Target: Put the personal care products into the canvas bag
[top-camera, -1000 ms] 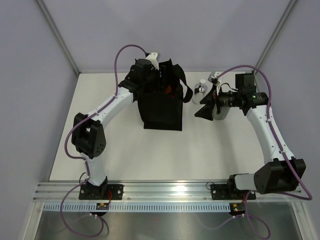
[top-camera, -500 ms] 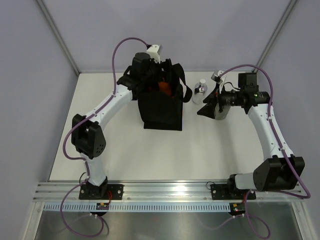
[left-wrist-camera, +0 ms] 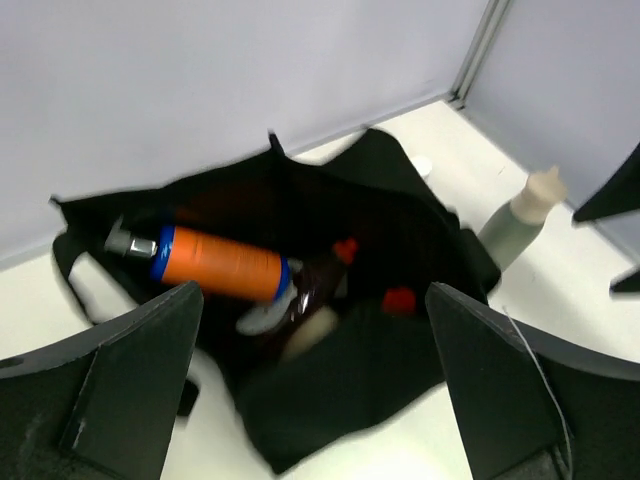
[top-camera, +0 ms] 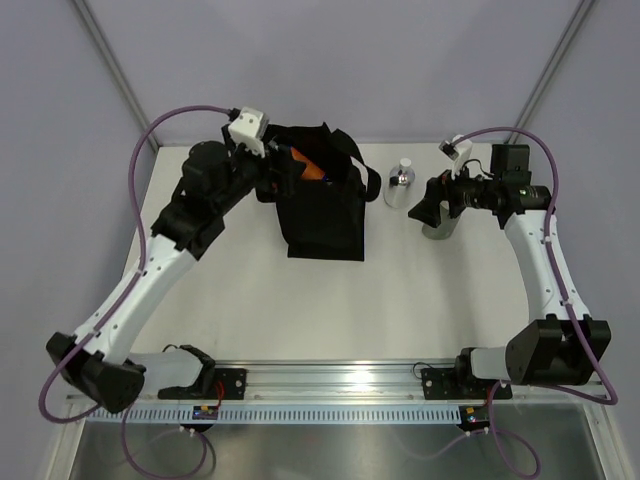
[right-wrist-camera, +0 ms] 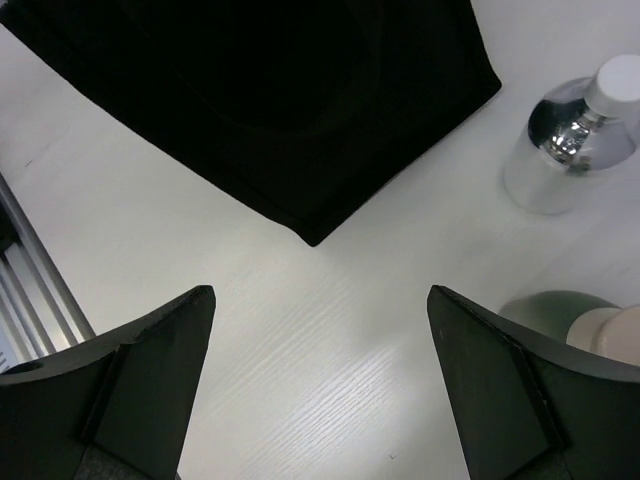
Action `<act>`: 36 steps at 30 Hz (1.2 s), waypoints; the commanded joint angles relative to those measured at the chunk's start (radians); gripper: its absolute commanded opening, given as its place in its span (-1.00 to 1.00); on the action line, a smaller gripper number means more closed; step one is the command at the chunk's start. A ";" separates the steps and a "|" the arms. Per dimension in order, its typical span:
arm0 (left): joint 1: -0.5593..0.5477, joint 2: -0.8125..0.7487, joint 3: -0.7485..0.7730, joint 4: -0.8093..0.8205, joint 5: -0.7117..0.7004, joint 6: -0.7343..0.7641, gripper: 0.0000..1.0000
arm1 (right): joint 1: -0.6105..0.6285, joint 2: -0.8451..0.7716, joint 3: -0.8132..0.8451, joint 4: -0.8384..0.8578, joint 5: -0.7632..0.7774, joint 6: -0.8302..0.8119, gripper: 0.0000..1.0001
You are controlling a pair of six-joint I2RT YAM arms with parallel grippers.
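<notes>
Left gripper (left-wrist-camera: pixel 312 300): fingers spread wide and empty, held at the rim of the canvas bag (left-wrist-camera: pixel 400 185), whose mouth is open. Inside it I see an orange bottle (left-wrist-camera: pixel 215 262) lying on its side, with a dark red bottle (left-wrist-camera: pixel 318 280) touching it. Right gripper (right-wrist-camera: pixel 318 300): also spread, holding nothing, above the table (right-wrist-camera: pixel 300 380). The grey-green bottle (right-wrist-camera: pixel 560 312) stands beside one finger. The small silver bottle (right-wrist-camera: pixel 560 150) is near it, and both are outside the bag.
</notes>
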 commanded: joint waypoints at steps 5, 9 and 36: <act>-0.003 -0.314 -0.354 0.005 -0.167 0.091 0.98 | -0.003 -0.064 0.029 0.033 0.349 0.181 0.93; -0.003 -0.417 -0.470 -0.021 -0.191 0.094 0.98 | -0.003 -0.095 0.026 0.067 0.547 0.326 0.93; -0.003 -0.698 -0.697 -0.167 -0.392 0.109 0.98 | 0.153 0.248 -0.093 0.360 1.177 0.853 0.99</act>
